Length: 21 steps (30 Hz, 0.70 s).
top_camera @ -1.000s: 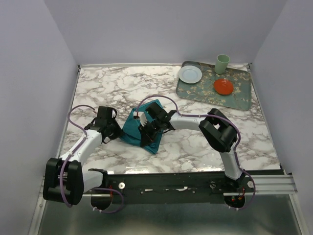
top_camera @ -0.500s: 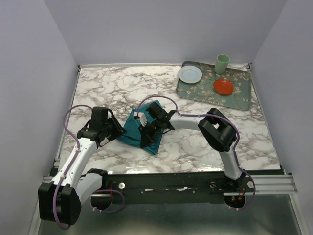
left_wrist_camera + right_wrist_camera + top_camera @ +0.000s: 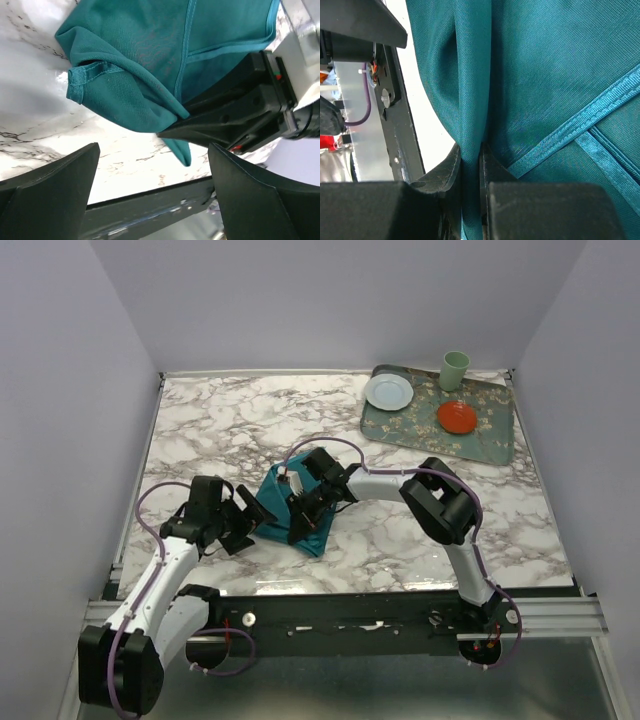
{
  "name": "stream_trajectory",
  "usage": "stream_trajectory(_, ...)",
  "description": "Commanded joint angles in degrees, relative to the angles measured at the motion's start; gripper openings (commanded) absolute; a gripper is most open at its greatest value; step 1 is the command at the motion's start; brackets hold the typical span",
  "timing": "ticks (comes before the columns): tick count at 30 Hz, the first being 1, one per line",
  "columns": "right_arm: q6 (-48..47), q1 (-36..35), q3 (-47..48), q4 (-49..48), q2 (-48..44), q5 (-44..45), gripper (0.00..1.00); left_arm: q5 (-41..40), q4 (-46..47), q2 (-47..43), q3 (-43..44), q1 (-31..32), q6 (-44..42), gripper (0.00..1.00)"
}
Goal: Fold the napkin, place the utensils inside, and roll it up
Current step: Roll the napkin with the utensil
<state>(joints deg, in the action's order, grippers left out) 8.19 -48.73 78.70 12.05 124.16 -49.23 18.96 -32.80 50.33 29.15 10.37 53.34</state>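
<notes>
I count one napkin [image 3: 272, 498], bunched into a teal bundle on the marble table [image 3: 220, 420], and two grippers of mine beside it. At the far right corner stands one patterned tray [image 3: 490, 435]. It carries one white plate [image 3: 388, 391], one red plate [image 3: 456, 417] and one pale green cup [image 3: 455, 370].

Compared with one second ago, my left gripper [image 3: 250, 523] is different. Then it was closed at the left edge of the napkin. Now its jaws stand wide apart, and it has moved up and toward the near edge, away from the cloth. My right gripper [image 3: 297, 525] has not moved: its jaws stay almost together, with a fold of the napkin pinched between them.

The napkin lies near the middle of the table, a little toward the near edge. In my left wrist view, its hemmed corner lies ahead of my open jaws, not between them and not touching them. In my right wrist view, the pinched fold runs straight down between my two jaws. The rest of the cloth spreads out to the right side of that view.
</notes>
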Motion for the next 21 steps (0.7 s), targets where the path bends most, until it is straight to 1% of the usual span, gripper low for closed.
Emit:
stream_trajectory(1, -0.27, -0.14, -1.00, 3.86, 3.64, 3.70, 0.01, -2.00, -0.08, 1.87, 0.47, 0.35, 6.77, 0.99)
stream_trajectory(3, -0.19, -0.23, -0.91, 3.77, 3.46, 4.14, 0.01, -2.17, 1.41, 4.16, 0.91, 0.44, 8.44, 0.97)
stream_trajectory(4, -0.19, -0.23, -0.91, 3.85, 3.37, 4.49, 0.01, -2.52, 1.51, 4.95, 1.70, 0.44, 8.97, 0.92)
stream_trajectory(5, -0.27, -0.23, -0.74, 3.94, 3.20, 4.76, 0.01, -3.13, 1.51, 6.26, 2.05, 0.53, 9.41, 0.83)
stream_trajectory(7, -0.28, -0.23, -0.74, 3.94, 2.93, 5.20, 0.01, -4.28, 1.68, 7.33, 2.84, 0.53, 10.81, 0.78)
stream_trajectory(8, -0.36, -0.14, -0.82, 3.94, 2.84, 5.29, 0.01, -4.54, 1.77, 8.64, 3.02, 0.44, 11.25, 0.73)
stream_trajectory(11, -0.36, -0.23, -0.83, 3.85, 2.84, 5.99, 0.01, -6.04, 1.24, 12.15, 3.99, 0.53, 12.66, 0.69)
stream_trajectory(13, -0.36, -0.31, -1.09, 3.59, 2.84, 6.43, 0.01, -5.60, 1.24, 14.35, 4.86, 0.53, 13.45, 0.69)
stream_trajectory(14, -0.36, -0.31, -1.09, 3.42, 2.84, 6.60, 0.01, -6.04, 1.33, 16.36, 5.22, 0.88, 13.72, 0.73)
stream_trajectory(17, -0.36, -0.31, -1.26, 3.15, 2.58, 6.96, 0.01, -7.35, 1.16, 19.27, 6.45, 1.58, 13.81, 0.80)
stream_trajectory(21, -0.80, -0.31, -1.26, 3.06, 2.49, 7.57, 0.01, -8.68, 1.24, 21.13, 7.33, 1.58, 13.81, 0.81)
